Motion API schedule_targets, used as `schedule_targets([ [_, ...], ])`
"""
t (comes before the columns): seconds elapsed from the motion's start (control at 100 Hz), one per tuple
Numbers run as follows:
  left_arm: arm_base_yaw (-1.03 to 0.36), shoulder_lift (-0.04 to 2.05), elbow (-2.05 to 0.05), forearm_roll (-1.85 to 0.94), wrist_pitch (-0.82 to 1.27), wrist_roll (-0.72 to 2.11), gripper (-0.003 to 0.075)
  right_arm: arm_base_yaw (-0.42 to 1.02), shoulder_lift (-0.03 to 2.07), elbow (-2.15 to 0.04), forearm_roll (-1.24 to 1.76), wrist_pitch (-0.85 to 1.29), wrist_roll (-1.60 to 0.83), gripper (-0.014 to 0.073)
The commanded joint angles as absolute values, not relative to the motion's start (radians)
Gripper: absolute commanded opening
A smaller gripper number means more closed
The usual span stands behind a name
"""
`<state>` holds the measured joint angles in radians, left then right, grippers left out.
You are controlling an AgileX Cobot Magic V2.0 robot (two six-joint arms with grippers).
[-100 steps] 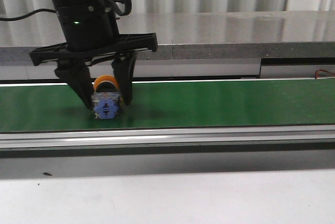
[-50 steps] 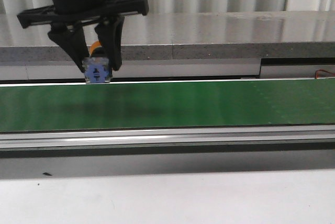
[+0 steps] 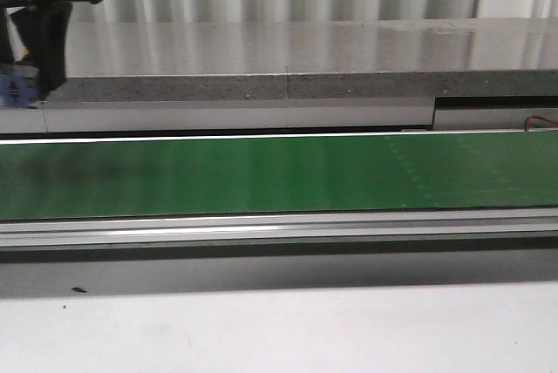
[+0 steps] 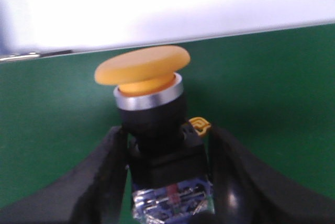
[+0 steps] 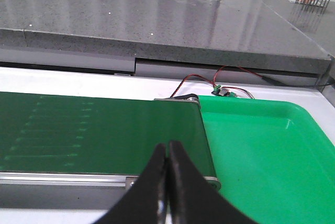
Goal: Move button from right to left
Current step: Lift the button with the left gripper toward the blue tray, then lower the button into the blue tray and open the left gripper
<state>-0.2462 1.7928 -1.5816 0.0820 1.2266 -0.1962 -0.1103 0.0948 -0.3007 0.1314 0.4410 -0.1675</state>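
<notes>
The button (image 4: 149, 93) has a yellow mushroom cap, a silver ring, a black collar and a blue-and-grey block. My left gripper (image 4: 167, 182) is shut on that block, one black finger (image 4: 102, 182) on each side. In the front view the left gripper (image 3: 22, 85) hangs at the far left edge, raised above the belt, with the blue block of the button (image 3: 17, 87) and a bit of its cap showing. My right gripper (image 5: 168, 153) is shut on nothing, over the green belt's end next to a tray; it does not show in the front view.
A dark green conveyor belt (image 3: 288, 172) runs across the front view, with a metal rail (image 3: 279, 229) before it and a grey stone ledge (image 3: 305, 64) behind. A bright green tray (image 5: 261, 150) lies past the belt's end, with loose wires (image 5: 220, 85) behind.
The left gripper has lifted the button off the belt and carried it up and to the left, from the belt's left part to the frame's far left edge.
</notes>
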Motion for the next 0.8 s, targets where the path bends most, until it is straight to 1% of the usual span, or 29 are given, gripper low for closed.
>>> schedule_targets([
  [0.0,-0.176,1.736,-1.614,0.087,1.238,-0.117,0.0063,-0.112,0.106,-0.326,0.137,0.354,-0.178,-0.0068],
  [0.06,-0.128,1.736,-1.614,0.085,1.265,-0.071,0.0063,-0.112,0.106,-0.326,0.137,0.354,-0.178,-0.0068],
  [0.21,0.004,1.736,-1.612,0.074,1.265,0.08,0.0063,-0.112,0.106,-0.326,0.137,0.354,-0.178,-0.0068],
  [0.38,0.123,1.736,-1.612,0.074,1.265,0.286,0.0063,-0.112,0.106,-0.326,0.137,0.354,-0.178,-0.0068],
  [0.63,0.263,1.774,-1.612,0.072,1.263,0.295,0.0063,-0.112,0.106,-0.326,0.137,0.354,-0.178,-0.0068],
  [0.79,0.313,1.832,-1.612,0.072,1.263,0.304,0.0063,-0.112,0.106,-0.326,0.137,0.354,-0.178,-0.0068],
])
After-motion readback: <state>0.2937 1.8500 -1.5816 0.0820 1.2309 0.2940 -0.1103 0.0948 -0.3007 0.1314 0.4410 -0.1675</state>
